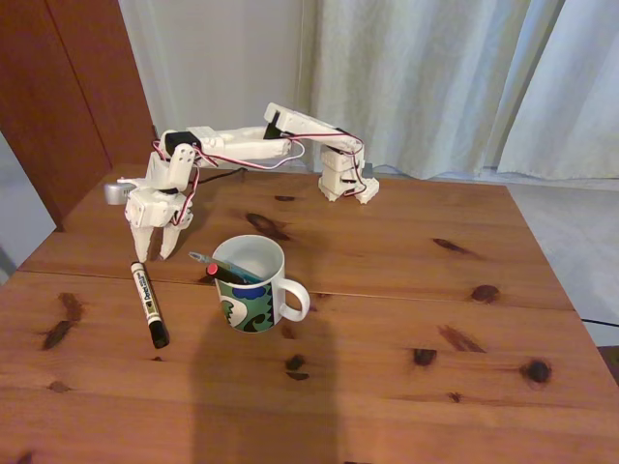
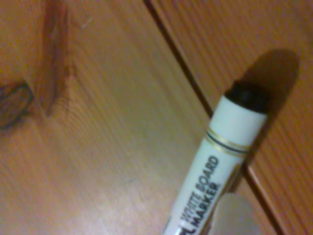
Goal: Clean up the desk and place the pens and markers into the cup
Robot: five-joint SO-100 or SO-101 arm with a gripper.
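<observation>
A white marker (image 1: 146, 302) with a black cap lies on the desk (image 1: 435, 387), left of the cup (image 1: 253, 287). The cup is a white mug with a green, blue and black swirl and stands upright. A teal pen (image 1: 203, 259) and a black pen with a red end (image 1: 215, 272) lean inside it. My gripper (image 1: 155, 257) points down just above the marker's far end, open, with nothing between its fingers. In the wrist view the marker (image 2: 225, 161) runs up from the bottom edge across a seam in the desk (image 2: 122, 122), and a blurred fingertip (image 2: 237, 215) overlaps it.
The arm's base (image 1: 346, 180) is fixed at the back of the desk in front of pale curtains. A dark wooden cabinet (image 1: 68, 97) stands at the back left, with a small grey object (image 1: 116, 191) by the desk's left edge. Bare planks stretch to the right and front.
</observation>
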